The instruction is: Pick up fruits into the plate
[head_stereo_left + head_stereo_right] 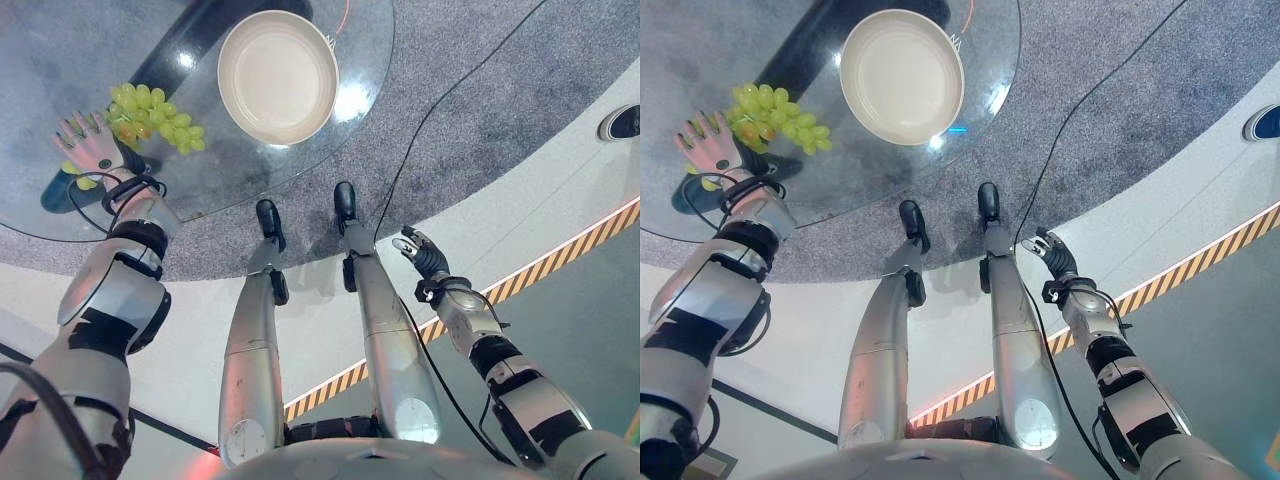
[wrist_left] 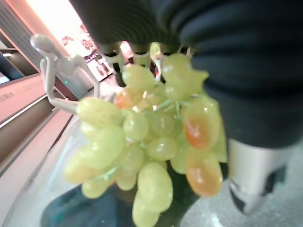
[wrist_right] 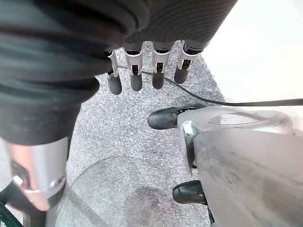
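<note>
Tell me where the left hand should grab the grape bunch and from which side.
Probably from the near side, on the near end of the grape bunch where the left hand already sits, fingers closing round the thick middle of the cluster. It lies flat on the glass table, so single grapes would likely slip.

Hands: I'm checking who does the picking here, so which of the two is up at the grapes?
The left hand, raised over the glass table right beside the green grape bunch. The right hand hangs low over the floor, away from the table.

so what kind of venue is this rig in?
Probably an exhibition or showroom floor: round glass table on grey carpet, hazard-striped floor edge, lit display walls behind the grapes.
</note>
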`<state>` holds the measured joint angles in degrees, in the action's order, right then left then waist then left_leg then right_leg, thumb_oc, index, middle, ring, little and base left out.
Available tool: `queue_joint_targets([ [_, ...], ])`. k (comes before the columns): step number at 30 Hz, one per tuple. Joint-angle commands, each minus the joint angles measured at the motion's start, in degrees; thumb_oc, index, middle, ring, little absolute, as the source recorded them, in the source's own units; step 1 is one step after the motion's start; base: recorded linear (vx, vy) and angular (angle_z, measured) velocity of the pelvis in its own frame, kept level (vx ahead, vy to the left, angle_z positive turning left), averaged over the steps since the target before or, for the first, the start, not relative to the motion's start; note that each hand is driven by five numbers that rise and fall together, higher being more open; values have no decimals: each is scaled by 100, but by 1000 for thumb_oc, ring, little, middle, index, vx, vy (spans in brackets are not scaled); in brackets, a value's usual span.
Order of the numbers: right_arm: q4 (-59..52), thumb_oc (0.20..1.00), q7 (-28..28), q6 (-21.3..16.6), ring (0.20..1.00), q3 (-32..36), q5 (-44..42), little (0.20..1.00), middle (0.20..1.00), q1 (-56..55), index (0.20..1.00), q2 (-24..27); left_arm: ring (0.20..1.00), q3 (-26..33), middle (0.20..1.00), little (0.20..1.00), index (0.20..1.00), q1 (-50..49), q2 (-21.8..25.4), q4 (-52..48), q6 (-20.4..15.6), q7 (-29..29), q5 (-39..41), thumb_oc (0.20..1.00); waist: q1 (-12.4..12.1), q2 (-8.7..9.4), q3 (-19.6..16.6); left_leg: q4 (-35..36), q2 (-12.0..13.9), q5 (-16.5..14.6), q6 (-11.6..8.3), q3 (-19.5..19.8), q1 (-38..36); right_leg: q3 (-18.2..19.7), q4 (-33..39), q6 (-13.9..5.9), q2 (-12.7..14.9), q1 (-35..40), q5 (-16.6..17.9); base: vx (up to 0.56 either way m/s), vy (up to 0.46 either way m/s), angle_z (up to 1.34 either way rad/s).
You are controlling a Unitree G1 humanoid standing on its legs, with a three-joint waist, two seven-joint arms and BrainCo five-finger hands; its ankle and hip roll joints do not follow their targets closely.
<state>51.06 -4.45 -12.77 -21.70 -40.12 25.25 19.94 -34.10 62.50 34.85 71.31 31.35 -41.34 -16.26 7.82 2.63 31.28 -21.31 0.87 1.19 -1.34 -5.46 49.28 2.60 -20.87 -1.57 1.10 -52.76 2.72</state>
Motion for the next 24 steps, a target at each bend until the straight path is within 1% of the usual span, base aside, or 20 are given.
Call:
queue_joint_targets([
  [1, -375, 1000, -132, -172, 1000, -216, -307, 1000, 1000, -348, 1000, 62, 1000, 89, 1000, 1000, 1000, -68, 362, 204, 348, -227, 191, 1000, -62, 35, -149, 63, -382, -209, 29, 609, -105, -104, -526, -38, -596, -57, -375, 0, 0, 0],
  [3, -401, 1000, -139, -180, 1000, -227, -324, 1000, 1000, -350, 1000, 62, 1000, 103, 1000, 1000, 1000, -38, 391, 207, 360, -257, 207, 1000, -60, 43, -149, 44, -384, -220, 27, 612, -76, -106, -531, -39, -594, -82, -373, 0, 0, 0],
  [4, -385, 1000, -172, -228, 1000, -231, -336, 1000, 1000, -358, 1000, 48, 200, 127, 200, 200, 200, 17, 434, 228, 329, -245, 207, 200, -57, 46, -149, 35, -397, -235, 24, 618, -43, -113, -512, -45, -587, -114, -354, 0, 0, 0],
  [9, -443, 1000, -140, -205, 1000, -227, -340, 1000, 1000, -385, 1000, 49, 200, 153, 200, 200, 200, 16, 453, 202, 300, -218, 216, 200, -60, 22, -149, 44, -419, -246, 33, 622, -34, -127, -508, -52, -577, -135, -344, 0, 0, 0],
  [13, -433, 1000, -151, -210, 1000, -234, -305, 1000, 1000, -388, 1000, 46, 200, 158, 200, 200, 200, -28, 411, 184, 179, -208, 200, 200, -65, -4, -149, 54, -440, -258, 47, 619, -75, -125, -520, -50, -581, -117, -349, 0, 0, 0],
  [17, -432, 1000, -165, -214, 1000, -223, -263, 1000, 1000, -387, 1000, 49, 200, 159, 200, 200, 200, -36, 389, 144, 157, -218, 218, 200, -70, -19, -149, 91, -455, -247, 54, 619, -140, -128, -500, -56, -582, -58, -350, 0, 0, 0],
  [24, -504, 1000, -145, -216, 1000, -243, -240, 1000, 1000, -435, 1000, 55, 200, 121, 200, 200, 200, 2, 413, 31, 127, -56, 122, 200, -85, -50, -149, 183, -490, -246, 79, 613, -319, -147, -431, -64, -569, 96, -347, 0, 0, 0],
])
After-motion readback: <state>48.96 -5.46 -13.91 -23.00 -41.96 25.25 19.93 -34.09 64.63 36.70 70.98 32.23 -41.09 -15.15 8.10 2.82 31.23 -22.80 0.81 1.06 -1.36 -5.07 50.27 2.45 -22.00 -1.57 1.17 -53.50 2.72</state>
